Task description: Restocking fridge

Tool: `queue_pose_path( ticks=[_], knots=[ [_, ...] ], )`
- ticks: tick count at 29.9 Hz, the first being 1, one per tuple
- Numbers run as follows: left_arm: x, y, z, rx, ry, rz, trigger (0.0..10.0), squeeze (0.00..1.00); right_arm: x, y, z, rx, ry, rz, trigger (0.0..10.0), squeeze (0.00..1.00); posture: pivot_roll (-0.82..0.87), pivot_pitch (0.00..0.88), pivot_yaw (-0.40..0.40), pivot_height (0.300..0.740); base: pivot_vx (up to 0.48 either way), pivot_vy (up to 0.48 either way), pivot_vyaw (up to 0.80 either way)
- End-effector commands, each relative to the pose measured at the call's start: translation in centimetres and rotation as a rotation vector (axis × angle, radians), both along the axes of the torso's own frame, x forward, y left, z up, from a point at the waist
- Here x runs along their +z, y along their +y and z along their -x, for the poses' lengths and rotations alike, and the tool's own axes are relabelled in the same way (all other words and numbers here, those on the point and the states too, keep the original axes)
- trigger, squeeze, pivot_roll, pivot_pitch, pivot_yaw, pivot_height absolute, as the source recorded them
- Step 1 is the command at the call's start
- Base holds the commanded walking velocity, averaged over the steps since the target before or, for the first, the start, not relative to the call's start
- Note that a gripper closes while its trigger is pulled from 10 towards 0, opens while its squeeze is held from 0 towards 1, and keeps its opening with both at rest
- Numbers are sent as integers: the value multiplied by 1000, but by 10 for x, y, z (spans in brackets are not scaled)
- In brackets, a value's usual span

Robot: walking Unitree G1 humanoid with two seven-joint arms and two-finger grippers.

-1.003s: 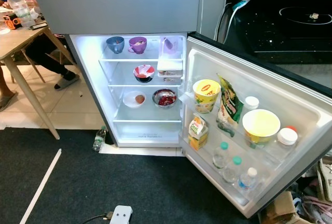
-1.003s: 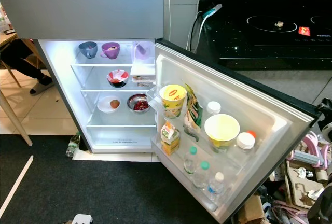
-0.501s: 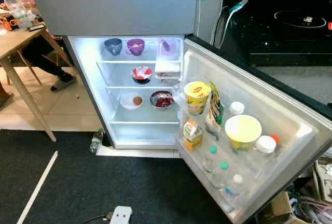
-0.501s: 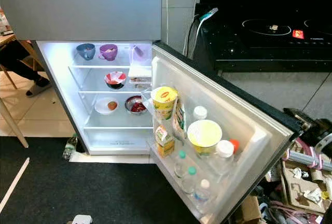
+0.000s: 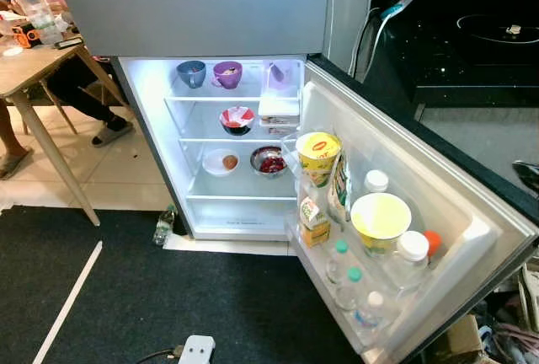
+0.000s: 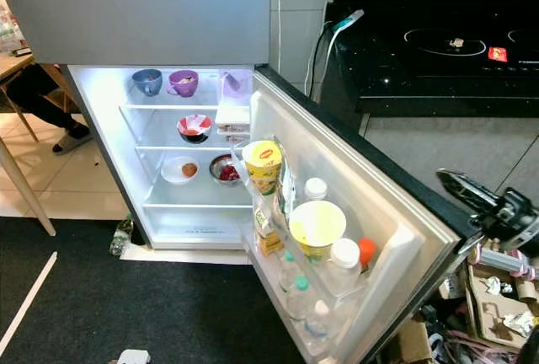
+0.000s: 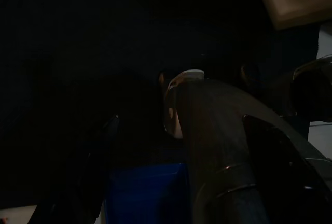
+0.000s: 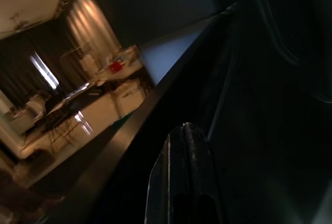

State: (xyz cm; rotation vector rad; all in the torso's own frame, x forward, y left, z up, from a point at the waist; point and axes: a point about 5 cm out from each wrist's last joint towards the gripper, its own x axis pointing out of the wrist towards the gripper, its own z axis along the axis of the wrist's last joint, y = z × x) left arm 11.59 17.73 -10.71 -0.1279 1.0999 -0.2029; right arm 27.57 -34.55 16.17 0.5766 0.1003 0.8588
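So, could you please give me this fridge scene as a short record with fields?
fridge door: open, swung to the robot's right
top shelf: blue cup, purple cup
middle shelf: red and white bowl
lower shelf: white plate, steel bowl
door rack: noodle cup, yellow bowl, water bottles
right gripper: shut, beside the door's outer edge
floor: bottle by the fridge

We saw the fridge (image 5: 194, 6) faced in matt grey metal at the top of the frame, its lit interior a glossy white plastic with clear, smooth shelves (image 5: 236, 139). The open door's (image 6: 370, 212) inner lining looked like the same shiny white plastic. At lower left the carpet (image 5: 109, 297) was dark, rough cloth, beside pale, smooth floor tiles (image 5: 101, 170). The surface (image 5: 25, 61) at upper left was matt light wood. At upper right the cooktop (image 6: 438, 52) was glossy black glass.
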Motion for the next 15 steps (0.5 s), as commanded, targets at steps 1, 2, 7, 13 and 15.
queue_pose_path(
  ticks=[1, 2, 7, 13, 15],
  knots=[
    [-1, 1, 3, -3, 18, 2, 10000, 0, -22, 21, 0, 111, 91, 5, 10000, 0, -80, 0, 8, 740, 0, 0, 0],
    [-1, 1, 3, -3, 18, 2, 10000, 0, -22, 21, 0, 111, 91, 5, 10000, 0, -80, 0, 8, 740, 0, 0, 0],
    [-1, 0, 2, -3, 15, 6, 10000, 0, -46, 71, -3, 320, 158, 6, 10000, 0, -71, 0, 2, 740, 0, 0, 0],
    [-1, -1, 3, -6, 16, 10, 10000, 0, -56, 105, 2, 455, 168, -4, 10000, 0, -72, 0, 1, 740, 0, 0, 0],
    [-1, -1, 3, -8, 17, 11, 10000, 0, -64, 132, 1, 502, 142, 7, 10000, 0, -72, 0, 0, 740, 0, 0, 0]
  ],
)
